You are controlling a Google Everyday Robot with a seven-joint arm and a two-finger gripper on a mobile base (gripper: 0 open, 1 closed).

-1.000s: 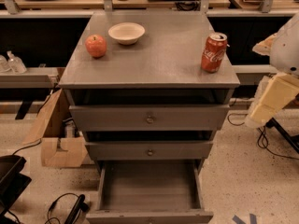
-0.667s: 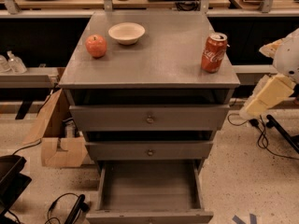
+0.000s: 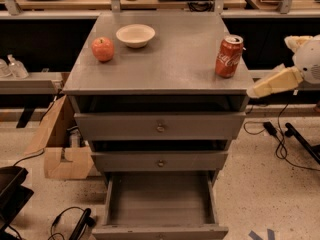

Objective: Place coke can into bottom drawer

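Note:
The coke can stands upright near the right edge of the grey cabinet top. The bottom drawer is pulled open and its grey inside holds nothing. My gripper is at the right of the cabinet, higher than its top and to the right of the can, apart from it. It holds nothing that I can see.
A red apple and a white bowl sit at the back left of the top. The two upper drawers are shut. A cardboard box stands at the left and cables lie on the floor at the right.
My arm has swung left and come down a little, closer to the can. The can has not moved.

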